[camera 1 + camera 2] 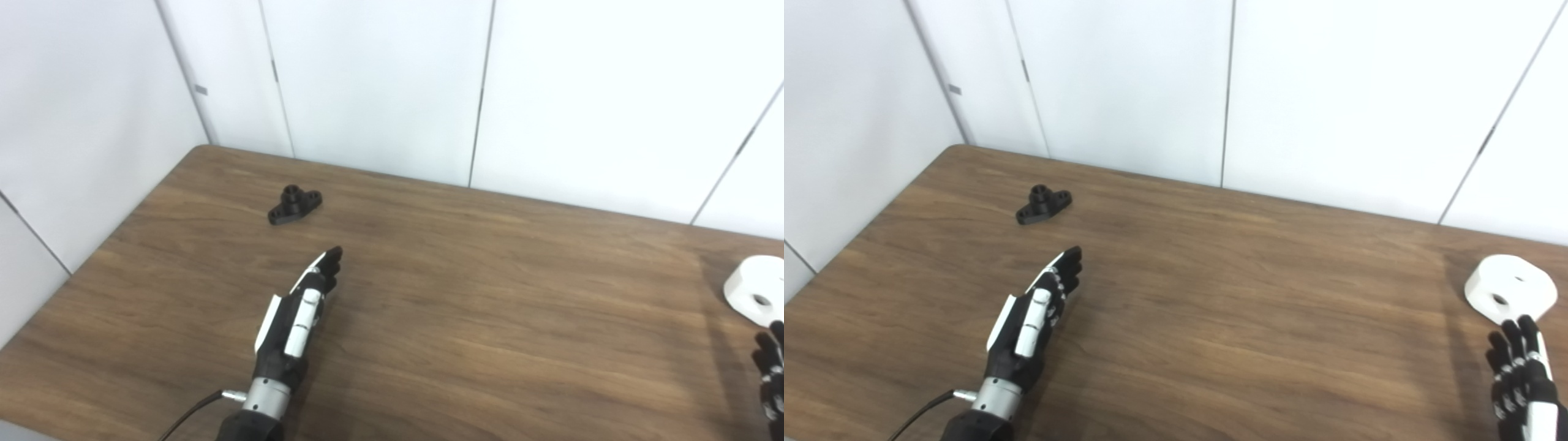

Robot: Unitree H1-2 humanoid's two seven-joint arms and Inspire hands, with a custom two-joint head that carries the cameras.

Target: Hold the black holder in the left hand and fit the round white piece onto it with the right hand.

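A: Layout? Biggest first.

B: Wood-grain counter (1249, 318) fills most of both views, white wall panels (1127, 79) behind. Left hand (1032, 321) is over the counter's left-centre, forearm in from the bottom edge, hand turned edge-on, fingers (1067, 264) straight, together, pointing up-right. Extended, holding nothing.

A: Right hand?

B: Views differ. Right eye view shows the right hand (1522, 373) at the bottom right corner, palm side toward the camera, fingers extended and slightly apart, empty, tips just short of the white piece. Left eye view only catches a few dark fingers at the right edge, rest cut off.

A: Parts?

B: Round white piece (1510, 289) lies flat on the counter at far right, off-centre hole on top. Whole in the right eye view, clipped by the frame edge in the left. Black holder (294, 204) sits on the counter at back left, well apart from the left hand: flat base with a raised round boss. Finer detail too small to read.

A: Thumbs?

B: Neither clearly visible from this angle.
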